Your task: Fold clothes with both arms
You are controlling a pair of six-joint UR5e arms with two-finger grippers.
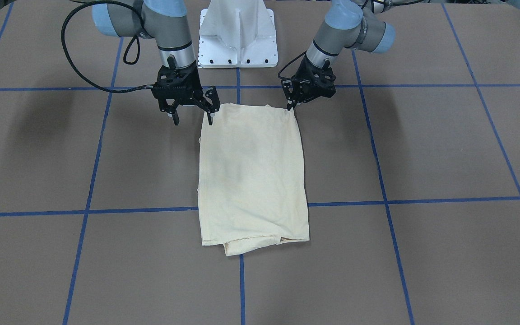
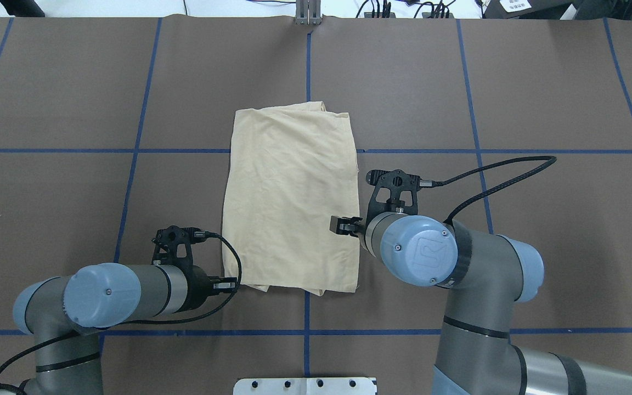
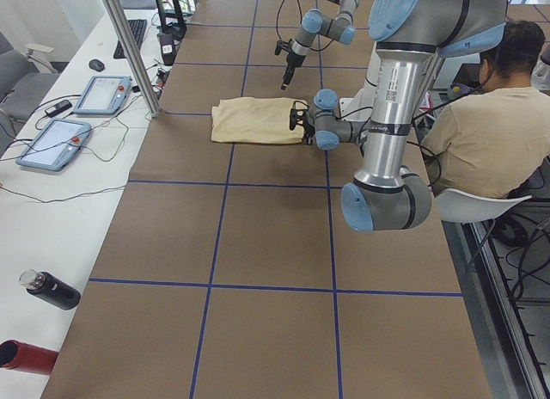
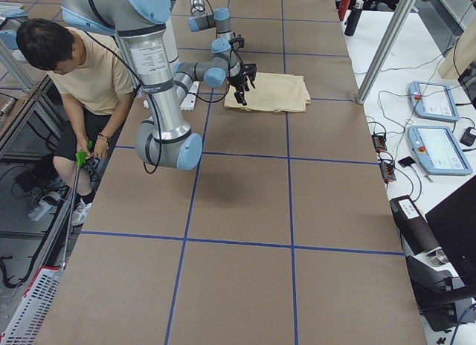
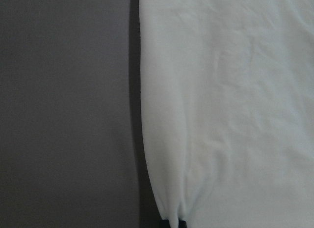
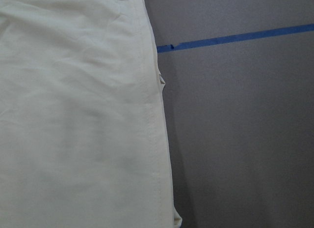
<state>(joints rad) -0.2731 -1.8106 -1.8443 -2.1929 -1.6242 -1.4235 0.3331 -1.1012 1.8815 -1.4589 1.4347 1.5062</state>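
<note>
On the left, the left pincer is seen low at one near corner of the shirt. A bit of cloth is pinched between its tips, so that corner seems to be held. The shirt is laid flat in the middle of the table, close to the robot. It is already folded into a long, thin shape. The sleeves are tucked away and no print is seen.

On the right, the right pincer is spread wide at the other near corner, and nothing is gripped by it. That corner probably has to be taken next. Then the near end may be laid over the far end.

A black cable is looped close by the left corner and could get caught. A white base is set behind the shirt, and a person is seated off to the side.
</note>
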